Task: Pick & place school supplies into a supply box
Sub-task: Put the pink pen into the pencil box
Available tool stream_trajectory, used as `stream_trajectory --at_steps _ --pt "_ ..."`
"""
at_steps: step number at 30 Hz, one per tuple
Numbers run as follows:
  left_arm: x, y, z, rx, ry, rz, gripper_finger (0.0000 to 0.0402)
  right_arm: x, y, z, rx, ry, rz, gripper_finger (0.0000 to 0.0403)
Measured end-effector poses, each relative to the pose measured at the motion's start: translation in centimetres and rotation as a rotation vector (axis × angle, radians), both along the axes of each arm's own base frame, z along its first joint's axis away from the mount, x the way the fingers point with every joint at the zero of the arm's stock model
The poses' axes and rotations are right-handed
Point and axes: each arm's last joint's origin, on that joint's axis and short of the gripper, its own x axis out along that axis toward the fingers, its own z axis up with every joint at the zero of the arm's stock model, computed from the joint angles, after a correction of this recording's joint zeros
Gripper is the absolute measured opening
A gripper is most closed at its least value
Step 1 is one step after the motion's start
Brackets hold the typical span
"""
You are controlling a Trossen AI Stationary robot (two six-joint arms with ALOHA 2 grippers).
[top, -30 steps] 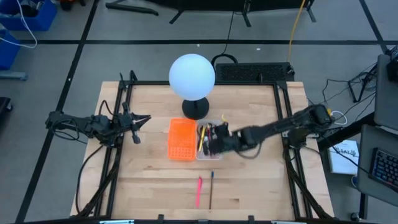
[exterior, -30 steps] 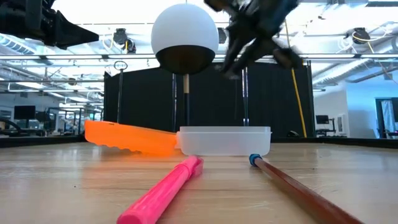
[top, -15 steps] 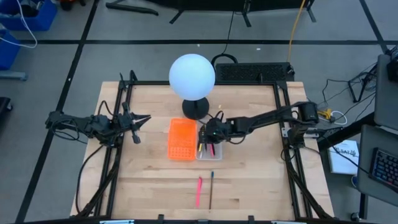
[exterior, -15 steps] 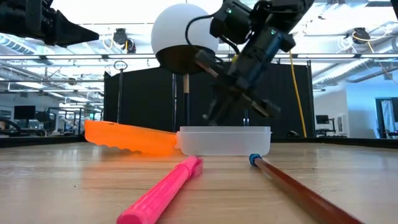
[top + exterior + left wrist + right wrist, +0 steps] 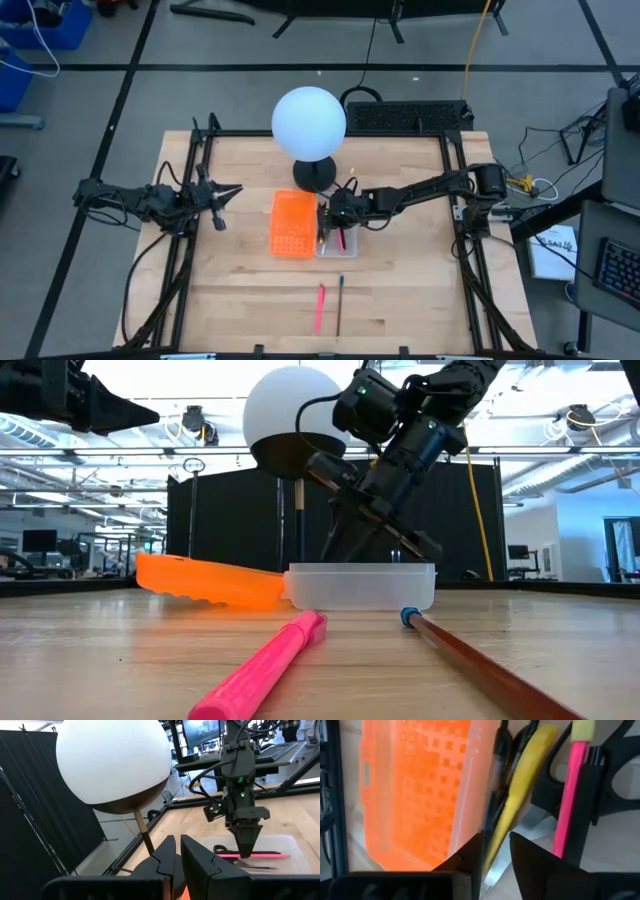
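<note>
My right gripper (image 5: 328,216) hangs low over the clear tray (image 5: 362,586) of the supply box, at about the table's centre, fingertips (image 5: 470,856) pointing down into it; its fingers stand a little apart, and whether they grip the blurred dark pen between them I cannot tell. In the tray lie a yellow pen (image 5: 522,785), a pink pencil (image 5: 569,795) and the black-handled scissors (image 5: 610,780), side by side; the orange perforated half (image 5: 292,223) joins the tray at its 9 o'clock side. The white globe lamp (image 5: 309,124) stands at 12 o'clock from the box, just behind it. At 6 o'clock from the box, well apart from it, a pink marker (image 5: 320,305) and a dark pencil (image 5: 339,304) lie on the wooden table (image 5: 240,290), close beside each other. My left gripper (image 5: 222,193) waits at 9 o'clock near the table's edge; its fingers (image 5: 167,855) are nearly together, holding nothing.
</note>
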Motion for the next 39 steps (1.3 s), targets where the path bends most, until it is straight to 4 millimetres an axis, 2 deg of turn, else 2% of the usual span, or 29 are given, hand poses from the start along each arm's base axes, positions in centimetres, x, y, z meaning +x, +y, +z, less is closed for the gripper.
stream_trajectory --at_steps 6,8,10,13,16,19,23,27,31,34,39 --pt "0.0 0.0 0.0 -0.002 0.0 0.0 0.0037 0.1 0.0 0.4 -0.022 -0.03 0.029 0.0095" --pt "0.0 0.0 -0.1 -0.001 0.006 0.0 0.0037 -0.1 0.0 1.6 -0.062 -0.062 0.075 0.0096" --pt "0.0 0.0 -0.1 -0.002 0.013 -0.003 0.0037 -0.7 0.0 3.5 -0.136 -0.101 0.138 0.0096" --pt "0.0 0.0 -0.2 -0.002 0.015 -0.002 0.0037 -2.4 0.6 7.5 -0.42 -0.138 0.187 0.0097" --pt "0.0 0.0 -0.2 -0.011 0.013 -0.002 0.0037 -5.0 2.6 11.4 -0.767 -0.149 0.167 0.0097" --pt "0.0 0.0 -0.2 -0.026 0.009 -0.002 0.0037 -8.1 4.9 13.3 -0.967 -0.154 0.203 0.0097" --pt "0.0 0.0 -0.2 -0.027 0.009 -0.002 0.0037 -12.0 6.4 13.5 -1.098 -0.159 0.249 0.0071" --pt "0.0 0.0 -0.2 -0.029 0.008 -0.002 0.0037 -14.8 6.2 12.9 -1.159 -0.2 0.322 0.0014" --pt "0.0 0.0 -0.2 -0.039 0.008 -0.001 0.0037 -15.9 6.1 11.1 -1.204 -0.334 0.47 0.001" --pt "0.1 0.0 -0.3 -0.036 0.02 0.001 0.0037 -16.4 5.8 9.7 -1.312 -0.423 0.519 0.0003" --pt "0.6 -0.1 -0.5 -0.001 0.053 0.002 0.0037 -17.0 4.6 9.0 -1.386 -0.559 0.58 0.0001"
